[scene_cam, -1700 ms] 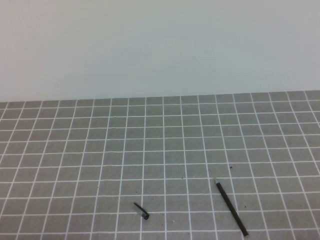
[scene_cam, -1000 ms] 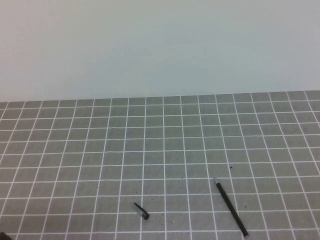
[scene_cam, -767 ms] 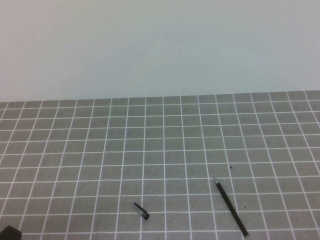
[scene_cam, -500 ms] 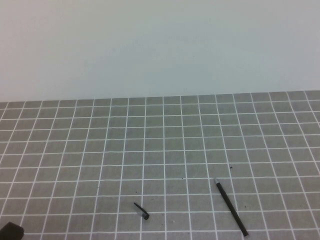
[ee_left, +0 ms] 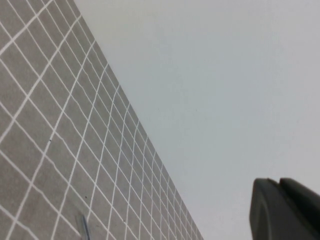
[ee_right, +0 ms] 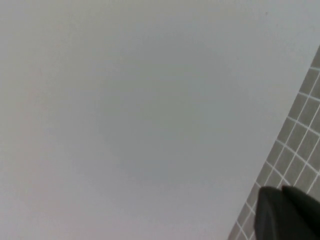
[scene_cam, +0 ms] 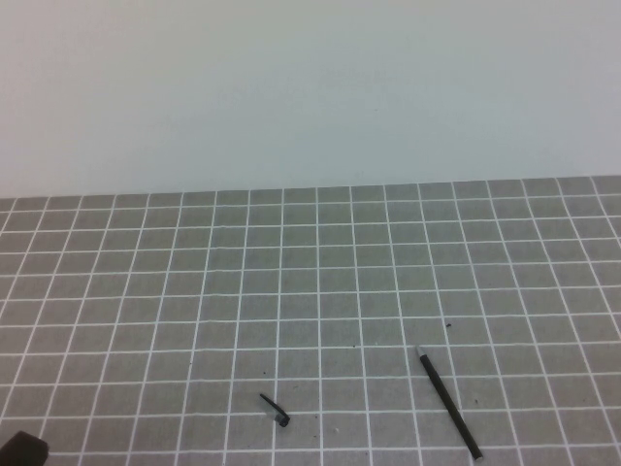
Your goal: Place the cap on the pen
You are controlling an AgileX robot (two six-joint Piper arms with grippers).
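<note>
The pen (scene_cam: 447,404) is a thin black stick with a pale tip. It lies slantwise on the grid mat near the front right, tip pointing away from me. The short black clipped cap (scene_cam: 276,411) lies about four squares to its left. A dark part of my left gripper (scene_cam: 21,449) pokes into the front left corner, far from the cap. In the left wrist view the left gripper (ee_left: 279,182) has its fingers pressed together and empty, held above the mat. My right gripper (ee_right: 281,190) shows only in its wrist view, fingers together and empty, seen against the mat.
The grey mat with white grid lines (scene_cam: 320,282) covers the table up to a plain pale wall (scene_cam: 310,87) at the back. A thin dark sliver (ee_left: 83,227) lies on the mat in the left wrist view; I cannot tell which piece it is.
A dark part of my left gripper has come into the high view's front left corner and risen a little. The pen and cap have not moved.
</note>
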